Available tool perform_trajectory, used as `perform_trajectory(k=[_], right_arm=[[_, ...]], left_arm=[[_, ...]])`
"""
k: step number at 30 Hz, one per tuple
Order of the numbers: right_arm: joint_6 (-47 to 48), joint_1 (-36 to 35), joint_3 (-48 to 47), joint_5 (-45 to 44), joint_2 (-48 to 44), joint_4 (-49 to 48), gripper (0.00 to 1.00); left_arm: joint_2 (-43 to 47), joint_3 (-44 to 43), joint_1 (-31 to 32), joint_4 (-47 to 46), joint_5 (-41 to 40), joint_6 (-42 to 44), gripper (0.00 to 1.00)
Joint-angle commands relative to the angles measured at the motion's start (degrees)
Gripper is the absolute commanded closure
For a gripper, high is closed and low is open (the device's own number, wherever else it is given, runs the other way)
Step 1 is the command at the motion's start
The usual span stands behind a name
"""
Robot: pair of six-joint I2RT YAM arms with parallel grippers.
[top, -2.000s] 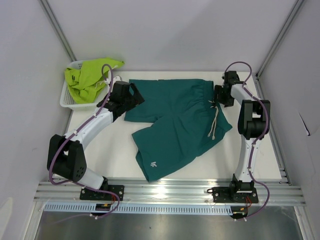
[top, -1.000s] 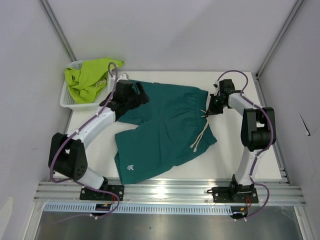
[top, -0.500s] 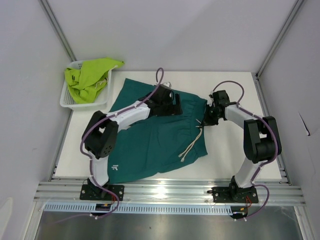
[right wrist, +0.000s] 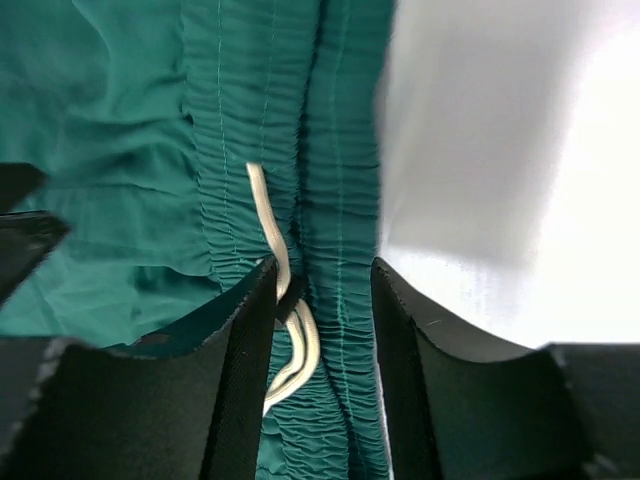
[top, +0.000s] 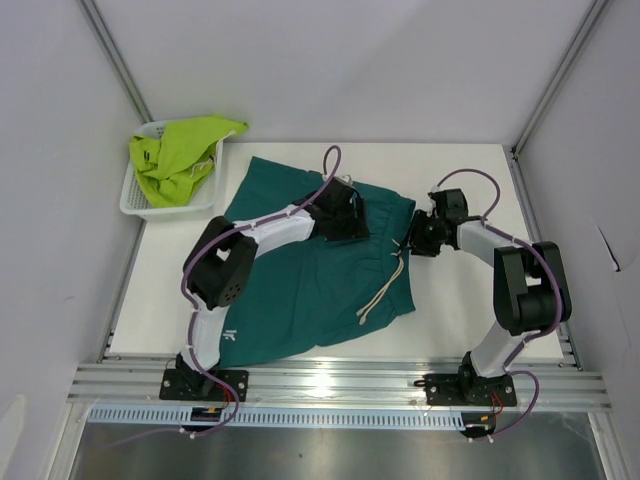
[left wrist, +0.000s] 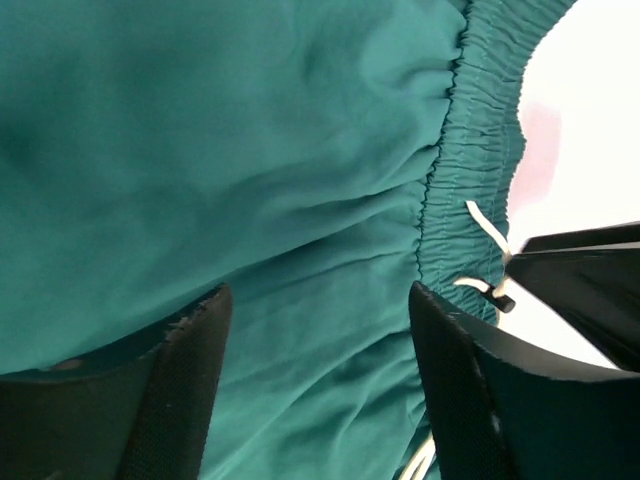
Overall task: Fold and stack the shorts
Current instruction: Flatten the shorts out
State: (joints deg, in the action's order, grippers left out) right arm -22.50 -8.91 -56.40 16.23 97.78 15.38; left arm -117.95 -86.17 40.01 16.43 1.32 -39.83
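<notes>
The dark teal soft fabric shorts (top: 300, 285) look light and limp — pinch the elastic waistband (right wrist: 340, 120). Both the left hand (left wrist: 318, 300) and right hand (right wrist: 325, 275) gape, empty.

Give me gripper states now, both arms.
Left gripper: open, over the teal shorts, holding nothing.
Right gripper: open, straddling the waistband and drawstring.

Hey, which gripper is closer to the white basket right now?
Left. The left gripper is over the teal shorts, to the right of the white basket. The right gripper is farther right again, at the shorts' right edge.
</notes>
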Motion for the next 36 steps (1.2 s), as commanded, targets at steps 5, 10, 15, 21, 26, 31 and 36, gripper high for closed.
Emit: perform_trajectory(k=[5, 10, 15, 21, 26, 31, 36], right_arm=[[-1.7, 3.3, 1.1, 2.4, -3.1, -5.4, 0.67], [-1.4, 4.8, 0.2, 2.6, 0.0, -5.7, 0.90], [-0.6, 4.8, -2.9, 1.7, 4.9, -3.7, 0.94], [-0.3, 3.5, -5.5, -1.5, 7.3, -0.2, 0.98], [0.0, 2.4, -7.4, -3.0, 8.4, 3.2, 1.00], [0.2, 0.8, -8.0, -6.0, 8.6, 4.5, 1.00], [0.0, 0.4, -7.8, -6.0, 8.6, 4.7, 1.00]], left_arm=[[-2.0, -3.7, 1.5, -2.9, 0.3, -0.2, 0.39], [-3.8, -5.9, 2.5, -2.5, 0.5, 0.5, 0.49], [-6.6, -9.4, 3.6, -0.6, 0.0, 1.0, 0.52], [-8.5, -13.1, 4.7, 2.9, -0.9, 1.5, 0.55], [-11.1, -16.4, 5.6, 6.4, -1.1, 1.4, 0.55], [-13.8, -19.4, 6.0, 8.1, 1.1, 0.8, 0.55], [-14.7, -18.7, 6.0, 5.6, 4.8, -0.5, 0.57]])
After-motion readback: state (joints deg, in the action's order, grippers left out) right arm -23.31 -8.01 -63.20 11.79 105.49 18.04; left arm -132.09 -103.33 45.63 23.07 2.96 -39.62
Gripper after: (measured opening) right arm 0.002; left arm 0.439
